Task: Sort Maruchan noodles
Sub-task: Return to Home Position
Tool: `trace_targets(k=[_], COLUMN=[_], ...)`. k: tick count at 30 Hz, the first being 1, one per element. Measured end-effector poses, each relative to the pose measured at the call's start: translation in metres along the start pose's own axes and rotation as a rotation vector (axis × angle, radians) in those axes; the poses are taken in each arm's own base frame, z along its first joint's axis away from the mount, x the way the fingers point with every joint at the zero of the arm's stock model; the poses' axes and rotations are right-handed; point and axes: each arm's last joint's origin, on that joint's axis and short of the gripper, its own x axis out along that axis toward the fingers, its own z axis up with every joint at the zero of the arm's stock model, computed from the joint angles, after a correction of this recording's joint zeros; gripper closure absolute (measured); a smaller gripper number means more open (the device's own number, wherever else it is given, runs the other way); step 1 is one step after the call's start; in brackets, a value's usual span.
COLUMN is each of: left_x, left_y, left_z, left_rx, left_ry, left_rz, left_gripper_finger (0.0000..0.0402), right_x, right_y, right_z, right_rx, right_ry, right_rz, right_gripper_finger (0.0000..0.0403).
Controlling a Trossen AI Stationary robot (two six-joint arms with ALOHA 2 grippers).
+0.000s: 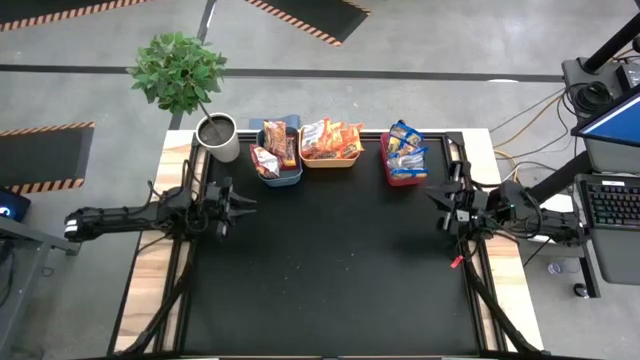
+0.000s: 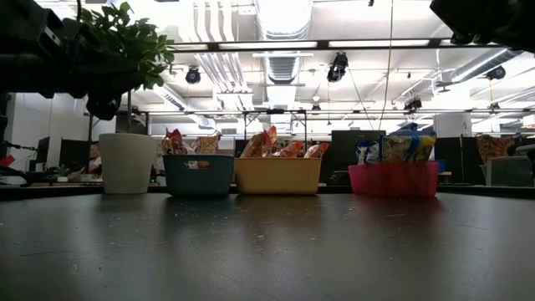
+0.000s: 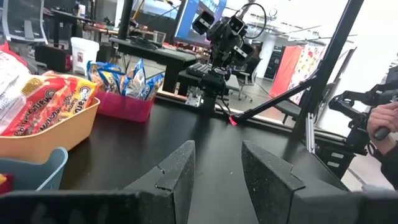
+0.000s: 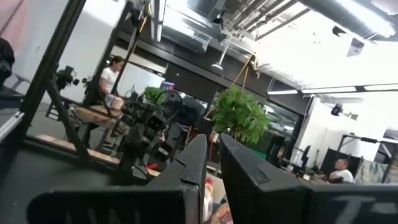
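L gripper part-open at mat left edge, R gripper narrow-gapped at right; wide mat between

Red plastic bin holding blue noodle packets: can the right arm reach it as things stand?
Probably yes: the right gripper hovers near the red plastic bin, with only bare black mat between them.

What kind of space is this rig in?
Probably an open-plan robotics lab or workshop: exposed ceiling ducts, hazard-striped floor mats, and a desk with keyboard and monitor beside the table.
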Motion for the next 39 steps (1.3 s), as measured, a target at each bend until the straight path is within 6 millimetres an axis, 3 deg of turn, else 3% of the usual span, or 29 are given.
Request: trace_targets(k=[12,20,30,39], left_x=[0.001,0.001,0.001,0.002], left_y=[0.001,0.0,0.0,0.0], left_z=[-0.002,0.0,0.0,0.0], left_rx=[0.002,0.003,0.003,0.003], left_ry=[0.023,0.02,0.019,0.021], left_rz=[0.005,0.005,0.005,0.005], left_gripper_finger=[0.0286,0.0286,0.0286,0.0286], right_x=[-0.001,-0.004,-0.01,-0.009], right_y=[0.008,0.019,0.025,0.026], right_z=[-0.018,-0.025,-0.047,-0.051], right_rx=[0.057,0.255,0.418,0.49], right_ry=[0.144,0.176,0.408,0.434], right_rz=[0.075,0.312,0.218,0.207], right_gripper_finger=[0.0368,0.0368,0.0365,0.0365])
